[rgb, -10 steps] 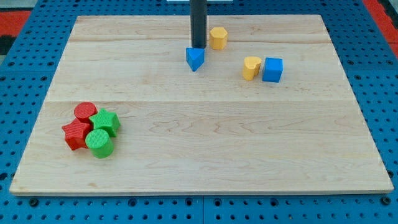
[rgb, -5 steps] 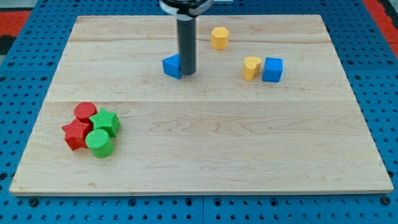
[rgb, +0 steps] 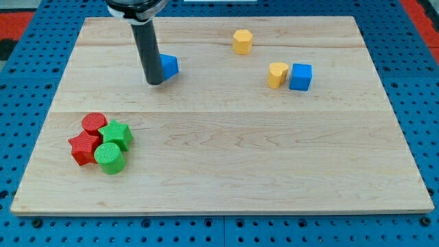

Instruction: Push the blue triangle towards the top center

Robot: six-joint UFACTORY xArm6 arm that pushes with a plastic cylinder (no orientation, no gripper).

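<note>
The blue triangle [rgb: 169, 66] lies on the wooden board [rgb: 219, 137], left of the top centre, partly hidden behind my rod. My tip [rgb: 155, 81] rests on the board just below and left of the triangle, touching or nearly touching its left side. The dark rod rises from there to the view's top left.
A yellow hexagon [rgb: 241, 41] sits near the top centre. A yellow heart-like block [rgb: 277, 74] and a blue cube [rgb: 300, 76] stand side by side at the right. A cluster at lower left holds a red cylinder [rgb: 93, 123], green star [rgb: 116, 134], red star [rgb: 84, 147] and green cylinder [rgb: 109, 158].
My tip has swept left across the board, from near the top centre. The blue triangle has slid left with it, away from the yellow hexagon. The other blocks have not moved.
</note>
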